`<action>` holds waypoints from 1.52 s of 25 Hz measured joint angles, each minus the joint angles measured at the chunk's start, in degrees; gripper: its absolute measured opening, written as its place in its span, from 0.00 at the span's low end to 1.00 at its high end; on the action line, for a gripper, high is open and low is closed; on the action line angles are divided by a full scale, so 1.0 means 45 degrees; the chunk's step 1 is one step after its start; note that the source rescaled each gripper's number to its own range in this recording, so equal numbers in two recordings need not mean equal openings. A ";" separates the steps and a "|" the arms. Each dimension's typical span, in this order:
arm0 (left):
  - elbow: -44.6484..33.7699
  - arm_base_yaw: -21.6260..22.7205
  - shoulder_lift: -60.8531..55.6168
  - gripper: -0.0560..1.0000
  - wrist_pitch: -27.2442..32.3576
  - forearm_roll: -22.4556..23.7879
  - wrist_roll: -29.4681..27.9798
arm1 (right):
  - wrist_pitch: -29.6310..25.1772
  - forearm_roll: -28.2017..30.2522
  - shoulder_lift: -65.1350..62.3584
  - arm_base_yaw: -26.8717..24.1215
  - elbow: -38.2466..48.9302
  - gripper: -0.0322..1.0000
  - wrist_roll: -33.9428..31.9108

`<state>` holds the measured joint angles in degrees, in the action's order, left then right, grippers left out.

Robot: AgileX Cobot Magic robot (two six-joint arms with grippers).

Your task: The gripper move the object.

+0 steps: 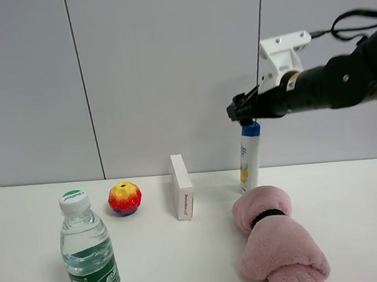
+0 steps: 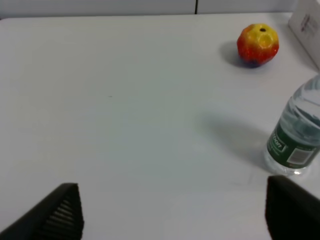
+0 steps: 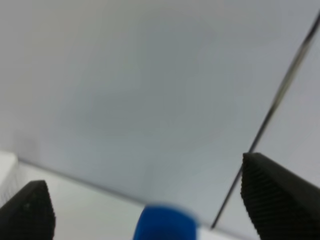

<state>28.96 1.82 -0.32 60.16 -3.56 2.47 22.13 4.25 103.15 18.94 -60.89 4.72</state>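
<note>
Directly beneath open jaws: shampoo bottle (image 1: 249, 159).

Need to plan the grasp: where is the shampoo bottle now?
In the exterior high view, the shampoo bottle stands upright right of centre, behind the pink towel roll, right of the white box.

2 bottles (image 1: 89, 255) (image 1: 250, 159), 1 ball (image 1: 125, 198), 1 box (image 1: 181, 186), 1 towel (image 1: 276, 239)

Pink towel (image 1: 278, 239) before shampoo bottle (image 1: 250, 161)
</note>
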 joint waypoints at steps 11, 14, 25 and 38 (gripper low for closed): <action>0.0000 0.0000 0.0000 1.00 0.0000 0.0000 0.0000 | -0.6817 0.0000 -0.7000 0.0000 0.0000 0.85 0.2154; 0.0000 0.0000 0.0000 1.00 0.0000 0.0000 0.0000 | -0.9079 0.0000 -0.8465 0.0000 0.0000 0.85 0.2250; 0.0000 0.0000 0.0000 1.00 0.0000 0.0000 0.0000 | -1.2182 -0.0316 -1.3599 -0.2219 0.4077 0.85 0.2158; 0.0000 0.0000 0.0000 1.00 0.0000 0.0000 0.0000 | -1.8039 -0.0850 -1.8211 -0.3470 0.5338 0.85 -0.0777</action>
<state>28.96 1.82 -0.32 60.16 -3.56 2.47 -59.04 0.42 21.20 3.33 -36.87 1.22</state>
